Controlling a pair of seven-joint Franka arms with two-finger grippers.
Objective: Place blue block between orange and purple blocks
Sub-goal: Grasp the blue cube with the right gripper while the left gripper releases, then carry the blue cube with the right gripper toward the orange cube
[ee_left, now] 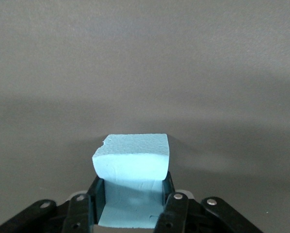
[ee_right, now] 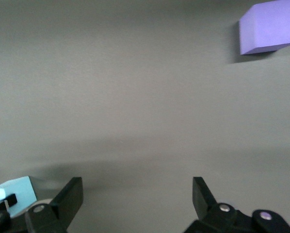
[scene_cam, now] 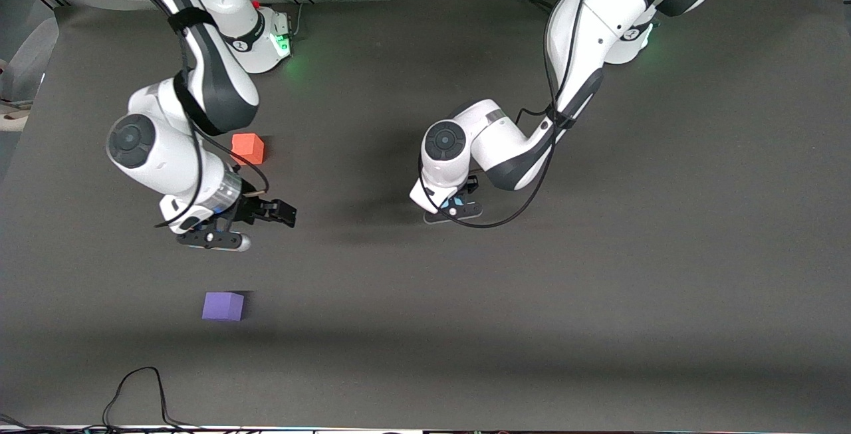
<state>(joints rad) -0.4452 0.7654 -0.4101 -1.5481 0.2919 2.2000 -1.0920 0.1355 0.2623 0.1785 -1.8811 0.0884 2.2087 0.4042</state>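
Observation:
My left gripper point(scene_cam: 457, 209) is shut on the light blue block point(scene_cam: 459, 203) at the middle of the table. In the left wrist view the blue block point(ee_left: 132, 162) sits squeezed between the two black fingers point(ee_left: 167, 187). The orange block point(scene_cam: 248, 148) lies toward the right arm's end. The purple block point(scene_cam: 223, 306) lies nearer the front camera than the orange one. My right gripper point(scene_cam: 282, 212) is open and empty, over the bare mat between those two blocks. Its wrist view shows the purple block point(ee_right: 271, 26) and a corner of the blue block point(ee_right: 14, 193).
The dark grey mat point(scene_cam: 598, 288) covers the table. A black cable point(scene_cam: 133, 387) loops at the table's front edge toward the right arm's end. The two arm bases stand along the table's edge farthest from the front camera.

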